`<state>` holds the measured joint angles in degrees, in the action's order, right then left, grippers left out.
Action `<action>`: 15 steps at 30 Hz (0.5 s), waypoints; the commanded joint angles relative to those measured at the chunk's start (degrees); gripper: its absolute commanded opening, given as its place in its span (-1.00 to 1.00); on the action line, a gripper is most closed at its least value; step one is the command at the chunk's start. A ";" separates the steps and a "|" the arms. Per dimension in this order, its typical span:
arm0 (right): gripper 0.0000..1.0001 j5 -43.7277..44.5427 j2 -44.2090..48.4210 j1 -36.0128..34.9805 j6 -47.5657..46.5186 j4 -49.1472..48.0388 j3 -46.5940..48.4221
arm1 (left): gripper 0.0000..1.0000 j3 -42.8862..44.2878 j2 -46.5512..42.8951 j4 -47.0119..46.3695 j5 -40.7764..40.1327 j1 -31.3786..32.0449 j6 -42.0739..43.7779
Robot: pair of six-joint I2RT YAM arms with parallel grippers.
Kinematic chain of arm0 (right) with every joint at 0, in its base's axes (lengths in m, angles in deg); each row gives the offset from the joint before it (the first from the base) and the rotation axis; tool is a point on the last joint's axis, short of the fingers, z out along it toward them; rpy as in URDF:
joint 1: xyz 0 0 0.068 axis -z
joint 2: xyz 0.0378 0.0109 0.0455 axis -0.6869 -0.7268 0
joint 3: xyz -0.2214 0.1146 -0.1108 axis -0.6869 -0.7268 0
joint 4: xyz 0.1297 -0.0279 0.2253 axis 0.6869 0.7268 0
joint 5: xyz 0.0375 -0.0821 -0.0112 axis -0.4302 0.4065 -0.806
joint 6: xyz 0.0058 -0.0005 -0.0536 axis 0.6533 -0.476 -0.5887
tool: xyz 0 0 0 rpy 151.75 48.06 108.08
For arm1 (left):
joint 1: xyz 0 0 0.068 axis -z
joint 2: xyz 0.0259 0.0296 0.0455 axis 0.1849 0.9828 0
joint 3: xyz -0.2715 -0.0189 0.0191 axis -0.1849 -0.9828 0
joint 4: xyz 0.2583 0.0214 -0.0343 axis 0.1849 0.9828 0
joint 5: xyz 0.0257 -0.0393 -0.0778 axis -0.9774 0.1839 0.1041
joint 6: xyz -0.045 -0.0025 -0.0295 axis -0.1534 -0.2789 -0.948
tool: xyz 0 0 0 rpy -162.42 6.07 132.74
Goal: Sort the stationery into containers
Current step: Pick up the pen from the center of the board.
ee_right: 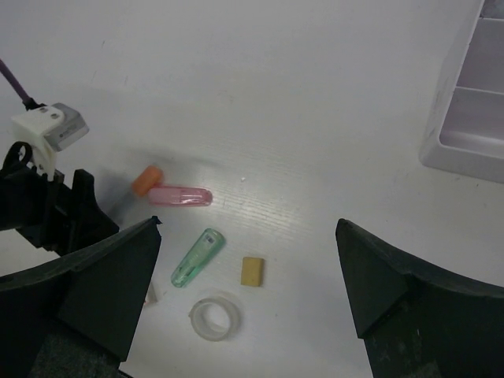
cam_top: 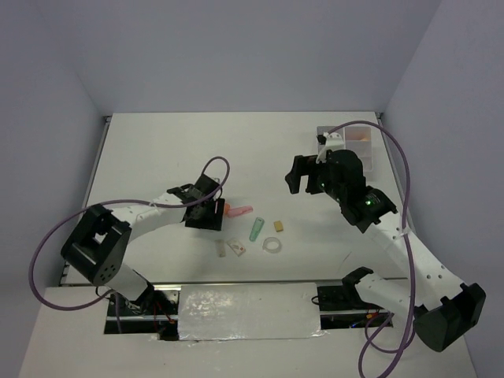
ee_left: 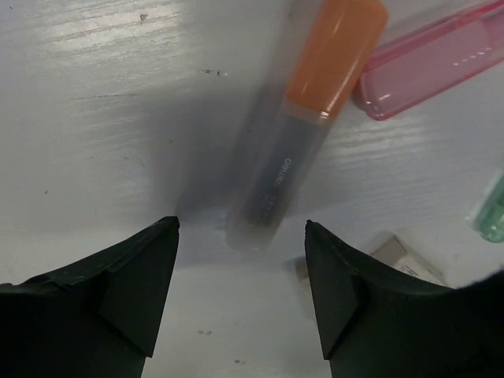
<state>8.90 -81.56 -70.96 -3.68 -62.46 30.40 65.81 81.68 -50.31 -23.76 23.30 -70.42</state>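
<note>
Left wrist — left fingers apart astride orange-capped marker, pink marker beside cap; right fingers released.

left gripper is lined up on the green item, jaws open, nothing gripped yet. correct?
Not the green item. The left gripper is lined up on the orange-capped marker, jaws open, nothing gripped yet. The left wrist view shows the marker's end lying between the fingers, with the green item off to the side at the frame edge.
</note>
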 commanded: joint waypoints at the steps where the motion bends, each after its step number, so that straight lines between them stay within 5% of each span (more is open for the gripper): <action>1: 0.99 -0.90 2.96 -0.29 -1.42 -0.39 -1.04 | 0.53 1.80 2.66 -2.10 -2.11 -0.03 -0.31; 10: 0.99 -2.74 4.37 -0.46 -1.86 -1.89 -2.18 | 0.25 2.77 8.99 -2.19 -5.27 0.67 0.13; 13: 0.99 -2.74 4.37 -0.38 -2.13 -1.89 -2.18 | -0.10 2.77 9.78 -2.10 -5.27 0.67 0.22; 15: 0.99 -2.74 4.63 -0.38 -2.22 -2.32 -2.62 | -0.56 2.68 9.87 -1.75 -6.06 0.67 -0.13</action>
<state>6.61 -77.85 -71.00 -4.92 -62.59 28.25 69.26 88.98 -52.80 -29.90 23.67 -70.11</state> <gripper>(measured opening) 0.995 0.311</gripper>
